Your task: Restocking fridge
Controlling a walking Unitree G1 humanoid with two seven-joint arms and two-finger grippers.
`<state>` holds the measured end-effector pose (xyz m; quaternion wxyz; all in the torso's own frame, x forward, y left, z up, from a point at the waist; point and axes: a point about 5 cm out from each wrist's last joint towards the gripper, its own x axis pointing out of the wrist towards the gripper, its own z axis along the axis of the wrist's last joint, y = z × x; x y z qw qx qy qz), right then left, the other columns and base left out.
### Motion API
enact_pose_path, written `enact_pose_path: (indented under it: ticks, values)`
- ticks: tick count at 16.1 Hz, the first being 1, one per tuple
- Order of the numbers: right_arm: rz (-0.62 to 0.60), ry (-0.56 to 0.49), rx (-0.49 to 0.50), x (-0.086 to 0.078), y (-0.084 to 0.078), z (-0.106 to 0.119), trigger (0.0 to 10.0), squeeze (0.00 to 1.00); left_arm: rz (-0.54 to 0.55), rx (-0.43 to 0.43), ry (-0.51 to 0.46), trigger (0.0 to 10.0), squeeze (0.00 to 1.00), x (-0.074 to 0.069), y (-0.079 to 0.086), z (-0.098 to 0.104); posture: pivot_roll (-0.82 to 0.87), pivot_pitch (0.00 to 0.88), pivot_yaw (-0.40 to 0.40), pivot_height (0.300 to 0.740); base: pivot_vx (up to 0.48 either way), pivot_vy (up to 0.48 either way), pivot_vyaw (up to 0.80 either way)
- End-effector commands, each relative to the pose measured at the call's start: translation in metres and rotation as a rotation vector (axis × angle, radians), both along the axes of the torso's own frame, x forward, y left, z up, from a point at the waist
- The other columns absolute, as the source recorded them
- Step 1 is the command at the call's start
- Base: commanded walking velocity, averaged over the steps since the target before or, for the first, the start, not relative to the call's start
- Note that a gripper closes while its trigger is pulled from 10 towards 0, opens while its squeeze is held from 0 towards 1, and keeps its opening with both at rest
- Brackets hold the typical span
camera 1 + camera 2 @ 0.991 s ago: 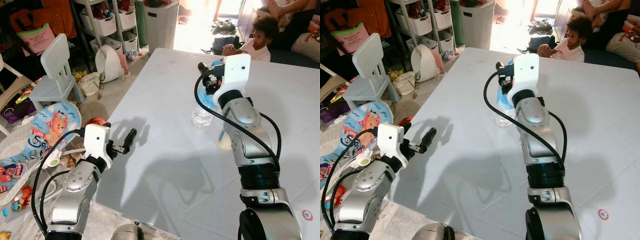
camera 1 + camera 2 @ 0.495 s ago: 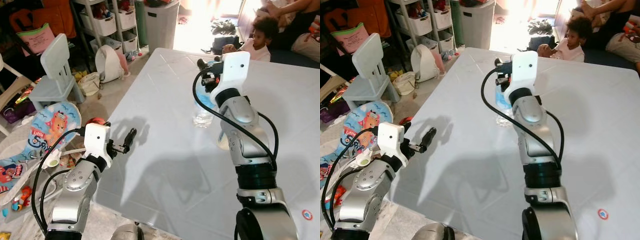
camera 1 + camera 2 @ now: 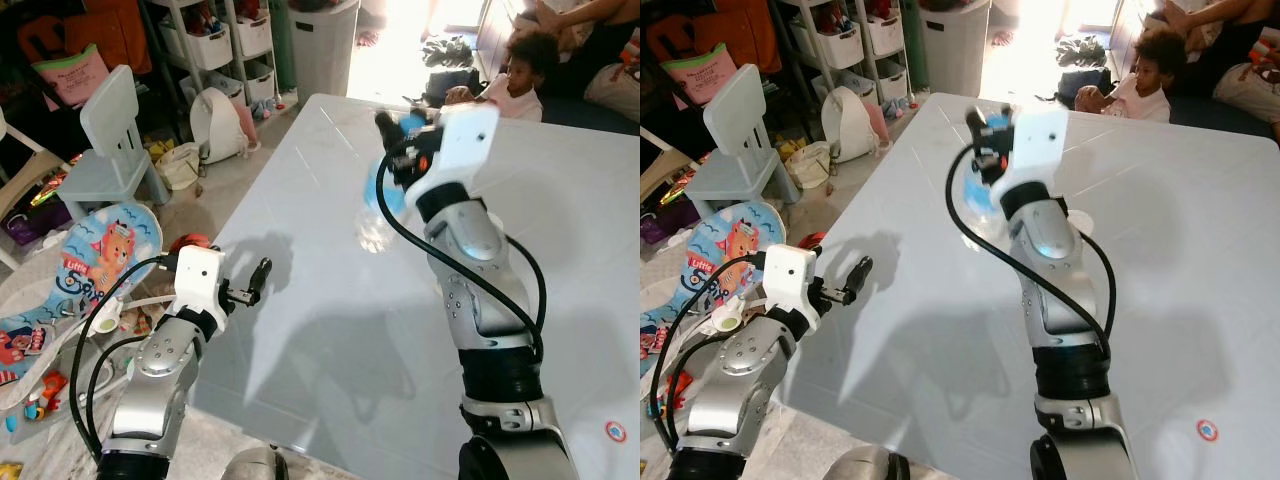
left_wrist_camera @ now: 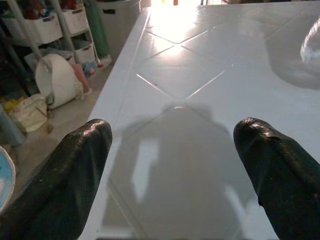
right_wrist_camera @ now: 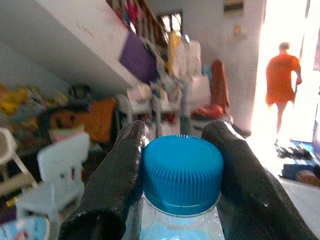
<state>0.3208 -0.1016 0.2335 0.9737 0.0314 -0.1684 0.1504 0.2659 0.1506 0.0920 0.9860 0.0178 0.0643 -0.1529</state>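
On the left, our left gripper [image 3: 258, 279] hangs just off the near-left corner of the white table [image 3: 330, 330], its two black fingers [image 4: 70, 175] spread wide with nothing between them.

Moving right, the plastic water bottle [image 3: 377, 212] is over the far-left part of the table, and appears tilted and lifted clear of the surface, though motion blur makes that hard to confirm. Our right gripper [image 5: 182, 165] pinches it just under the blue cap [image 5: 182, 170], one finger on each side of the neck.

We judge the bottle fairly light but thin-walled and smooth: squeezed at the belly it would likely buckle or slip, while the neck and ribbed cap are stiff. That makes the ring below the cap the sensible place to hold, as we do now. Hanging from the neck, it may swing if we turn sharply.

Compared with a second ago, the bottle no longer stands upright on the table; our right arm has swung it up and toward our left, and the gripper is blurred with movement. The left arm has hardly shifted.

At the far right, a person [image 3: 515, 75] sits beyond the table.
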Motion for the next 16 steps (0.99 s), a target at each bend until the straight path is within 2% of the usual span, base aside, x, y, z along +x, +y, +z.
enact_pose_path:
  ticks: [1,3,7,16]
  values:
    - [0.081,-0.088,0.031,-0.012,0.011,0.015,10.0,0.0,0.018,0.013,-0.003,10.0,0.0,0.004,0.0,0.0,0.04,0.0,0.025,0.74,-0.352,0.0,0.0]
    - [0.116,-0.095,0.04,-0.019,0.016,0.013,10.0,0.0,0.025,0.009,-0.007,10.0,0.0,0.005,0.0,0.0,0.04,0.0,0.022,0.74,-0.356,0.0,0.0]
    - [0.108,-0.073,0.025,-0.025,0.018,0.005,10.0,0.0,0.035,0.007,-0.006,10.0,0.0,0.006,-0.002,-0.002,0.03,0.0,0.015,0.74,-0.369,0.0,0.0]
    - [0.052,-0.011,0.019,-0.025,0.007,-0.005,10.0,0.0,0.044,0.001,-0.017,10.0,0.0,0.009,-0.004,-0.003,0.03,0.0,0.008,0.74,-0.37,0.0,0.0]
